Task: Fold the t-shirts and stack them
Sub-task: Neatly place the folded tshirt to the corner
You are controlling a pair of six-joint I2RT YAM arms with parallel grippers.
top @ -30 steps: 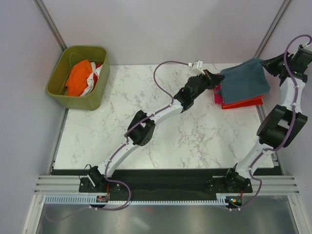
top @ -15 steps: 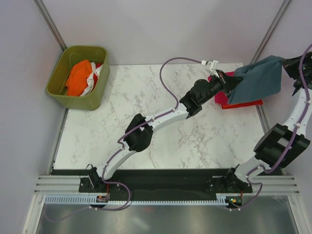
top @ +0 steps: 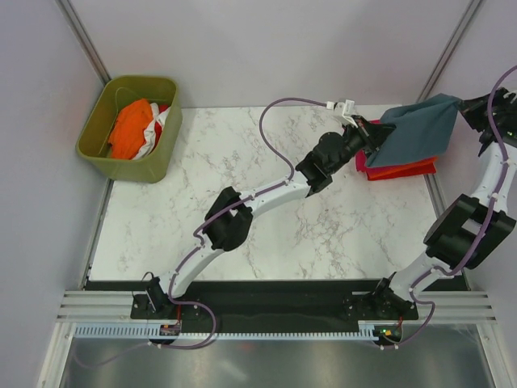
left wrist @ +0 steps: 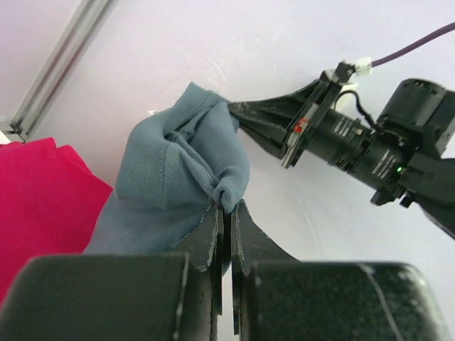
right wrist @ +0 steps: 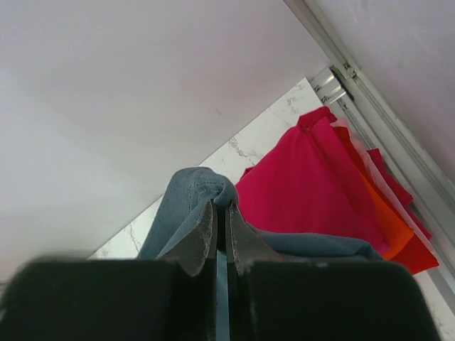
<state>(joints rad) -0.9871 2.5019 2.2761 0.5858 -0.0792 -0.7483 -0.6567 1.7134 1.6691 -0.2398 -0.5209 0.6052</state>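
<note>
Left tool (top: 378, 129) and right tool (top: 464, 104) clenched on slate t-shirt (top: 416, 133) — marble table (top: 323, 218), grey walls (top: 266, 48), olive bin (top: 121, 167)

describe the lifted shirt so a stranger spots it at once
On the marble table, far right corner, sits a stack of folded shirts. The slate blue-grey t-shirt hangs over it, pinched between the left hand and right hand. It alone is blue-grey; those beneath are magenta and orange-red.

Soft, even light is washing my worktop (top: 339, 226), leaving faint shadows; at six o'clock my left claw (left wrist: 225, 207) and right claw (right wrist: 222, 211) are blurring dark.
</note>
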